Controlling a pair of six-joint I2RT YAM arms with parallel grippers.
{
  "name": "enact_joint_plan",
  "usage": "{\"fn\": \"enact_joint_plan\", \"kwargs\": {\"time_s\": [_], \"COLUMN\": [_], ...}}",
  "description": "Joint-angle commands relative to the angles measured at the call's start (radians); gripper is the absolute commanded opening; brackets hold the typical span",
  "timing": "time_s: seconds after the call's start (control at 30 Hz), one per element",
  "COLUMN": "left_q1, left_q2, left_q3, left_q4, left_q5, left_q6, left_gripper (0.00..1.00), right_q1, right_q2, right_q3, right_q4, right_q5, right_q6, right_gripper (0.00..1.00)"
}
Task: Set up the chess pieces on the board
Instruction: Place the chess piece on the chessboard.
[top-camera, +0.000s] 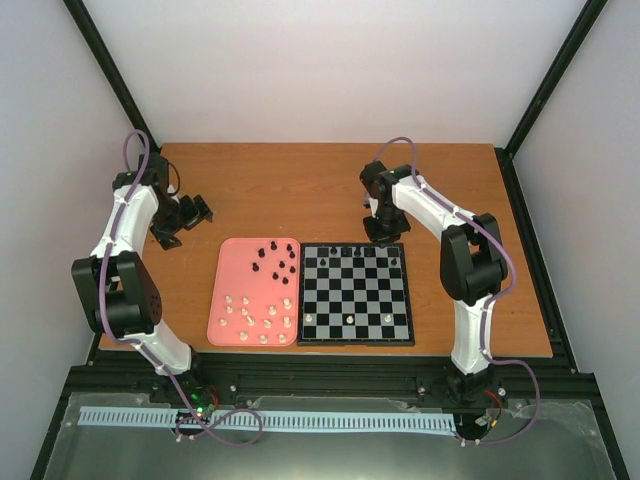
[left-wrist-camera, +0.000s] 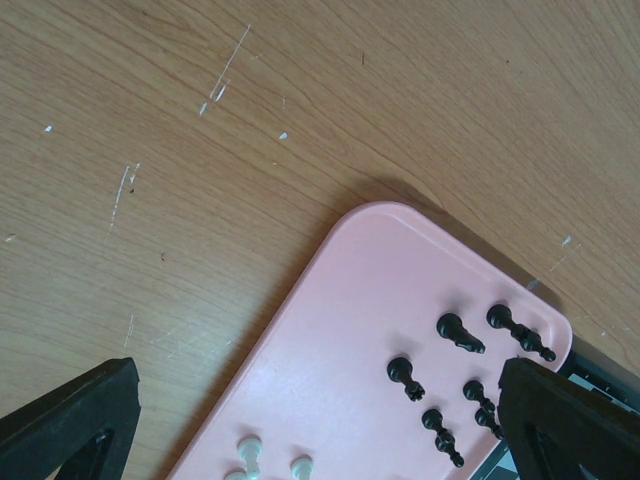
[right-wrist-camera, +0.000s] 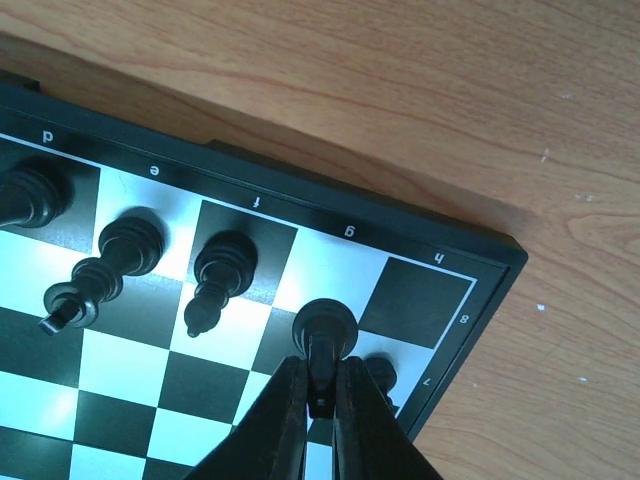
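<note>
My right gripper (right-wrist-camera: 320, 400) is shut on a black chess piece (right-wrist-camera: 325, 325) over the white g square in the board's (right-wrist-camera: 430, 225) far right corner; whether its base touches the square I cannot tell. Four more black pieces (right-wrist-camera: 220, 272) stand along that row to its left, and another (right-wrist-camera: 381, 372) shows behind my fingers. My left gripper (left-wrist-camera: 318, 405) hangs open above the table beside the pink tray (left-wrist-camera: 330, 330), nothing between its fingers (left-wrist-camera: 75, 425). In the top view the right gripper (top-camera: 385, 238) is at the board's (top-camera: 355, 340) far edge and the left gripper (top-camera: 180, 225) is left of the tray.
The pink tray (top-camera: 222, 290) lies left of the board, with several black pieces (top-camera: 275, 257) at its far end and several white pieces (top-camera: 255, 322) at its near end. Three white pieces (top-camera: 349, 318) stand on the board's near rows. Bare wooden table (top-camera: 300, 190) lies beyond.
</note>
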Motion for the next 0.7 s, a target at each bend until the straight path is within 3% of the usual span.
{"fn": "enact_joint_plan", "kwargs": {"time_s": [0.0,0.67], "left_q1": [0.004,0.004], "left_q2": [0.01,0.008], "left_q3": [0.025,0.022], "left_q4": [0.012,0.011], "left_q5": [0.004,0.004], "left_q6": [0.012,0.013], "left_gripper": [1.0,1.0], "right_q1": [-0.003,-0.004], "right_q2": [0.006,0.038], "right_q3": [-0.008,-0.059], "right_q4": [0.021,0.057], "right_q5": [-0.021,-0.007], "right_q6": [-0.014,-0.005], "right_gripper": [0.07,0.07]}}
